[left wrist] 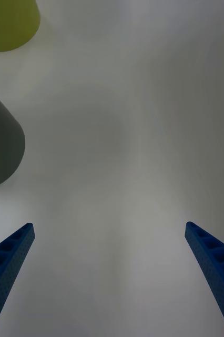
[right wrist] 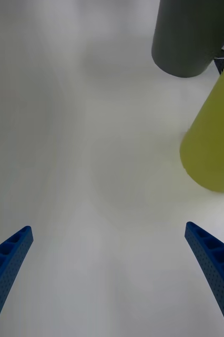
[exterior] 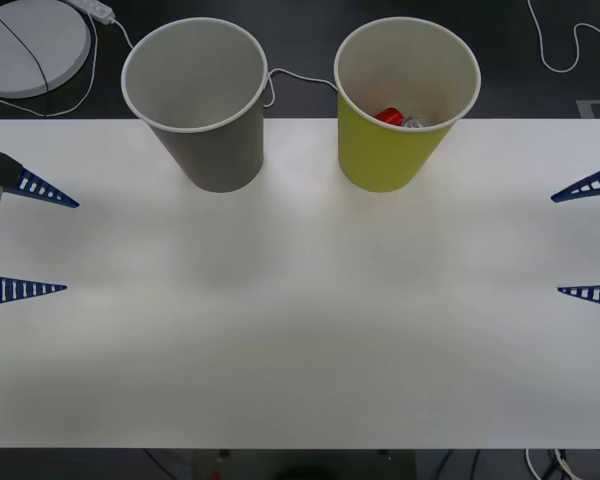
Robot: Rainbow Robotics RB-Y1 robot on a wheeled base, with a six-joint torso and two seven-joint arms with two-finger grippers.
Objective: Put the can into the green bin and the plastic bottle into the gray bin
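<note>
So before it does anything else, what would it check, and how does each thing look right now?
1. Can in the green bin: ok, red metal lies at the bottom.
2. Bottle in the gray bin: cannot tell, its bottom is hidden.
3. Both bins upright: ok.
4. Left gripper open at the table's left edge, holding nothing: ok.
5. Right gripper open at the right edge, holding nothing: ok.
</note>
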